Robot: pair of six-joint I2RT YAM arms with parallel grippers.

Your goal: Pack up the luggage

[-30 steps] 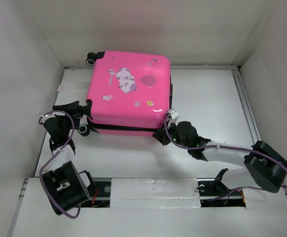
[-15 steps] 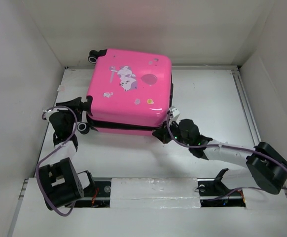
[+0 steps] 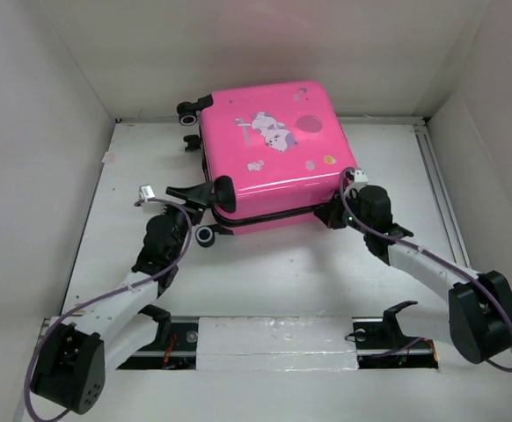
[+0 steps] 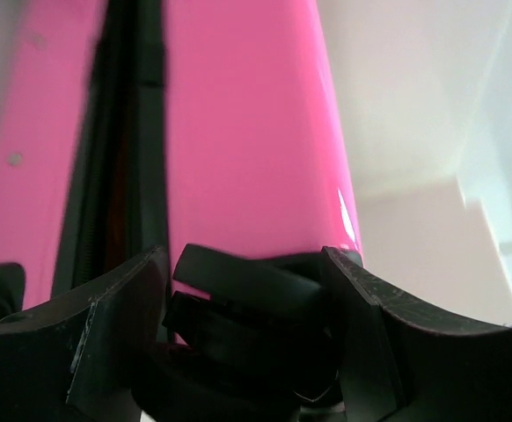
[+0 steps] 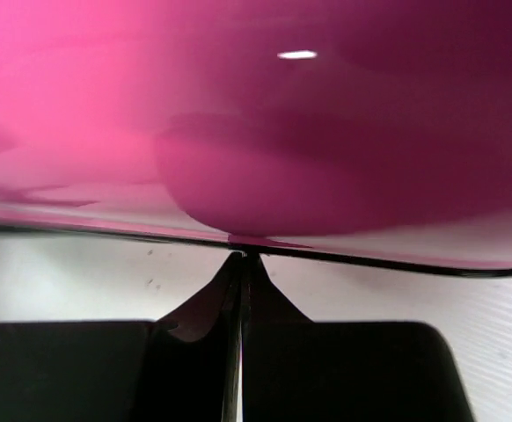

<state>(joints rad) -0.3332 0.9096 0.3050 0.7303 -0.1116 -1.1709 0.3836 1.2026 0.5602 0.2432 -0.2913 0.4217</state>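
Note:
The luggage (image 3: 269, 149) is a glossy hot-pink hard-shell suitcase lying flat and closed at the back middle of the table, cartoon print up, with its black wheels on the left side. My left gripper (image 3: 201, 188) is at its near left corner. In the left wrist view the jaws (image 4: 243, 264) stand apart with a black wheel piece (image 4: 238, 299) of the pink shell (image 4: 238, 132) filling the gap between them. My right gripper (image 3: 333, 211) is at the near right corner. Its fingertips (image 5: 241, 259) are pressed together and touch the black seam under the pink shell (image 5: 282, 114).
One black wheel (image 3: 206, 235) sticks out at the near left, and two more (image 3: 186, 111) at the far left. White walls (image 3: 54, 132) close in the table on the left, back and right. A white rail (image 3: 274, 338) with the arm bases runs along the near edge.
The suitcase has swung to the right and towards the back, turning as it went. Both grippers have moved with it, and the left arm has stretched forward.

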